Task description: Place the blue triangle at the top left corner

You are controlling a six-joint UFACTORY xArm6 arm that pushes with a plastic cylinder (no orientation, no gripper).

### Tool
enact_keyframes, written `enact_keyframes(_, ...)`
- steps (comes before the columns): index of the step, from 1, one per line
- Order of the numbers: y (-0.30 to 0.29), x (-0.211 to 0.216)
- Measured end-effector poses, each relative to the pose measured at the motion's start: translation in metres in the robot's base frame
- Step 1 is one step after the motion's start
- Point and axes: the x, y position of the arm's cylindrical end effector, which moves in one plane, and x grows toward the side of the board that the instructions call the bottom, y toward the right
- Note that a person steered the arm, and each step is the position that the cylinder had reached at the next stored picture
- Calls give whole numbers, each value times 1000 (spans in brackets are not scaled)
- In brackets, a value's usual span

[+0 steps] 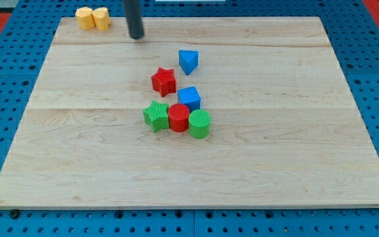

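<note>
A: Rod pose? Any claw?
B: Upright at far edge; my tip (137,37) touches nothing, no claw fitted.
A: Blue triangle (188,61)?
B: Right of tip, well apart, beyond red star (164,81).

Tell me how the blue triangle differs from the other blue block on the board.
Shape: the blue triangle is wedge-like with a point, while the blue cube is boxy.
Place: the blue triangle sits nearer the view's top; the blue cube lies lower.
Company: the blue triangle stands alone, whereas the blue cube sits close against the red cylinder and green cylinder.
Both share the same blue, and my tip touches neither.
</note>
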Motion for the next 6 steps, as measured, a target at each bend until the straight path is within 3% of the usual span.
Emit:
enact_keyframes(2, 179, 24)
enact_keyframes(3, 183, 62)
enact_keyframes(5, 138, 21)
enact_keyframes(6, 164, 57)
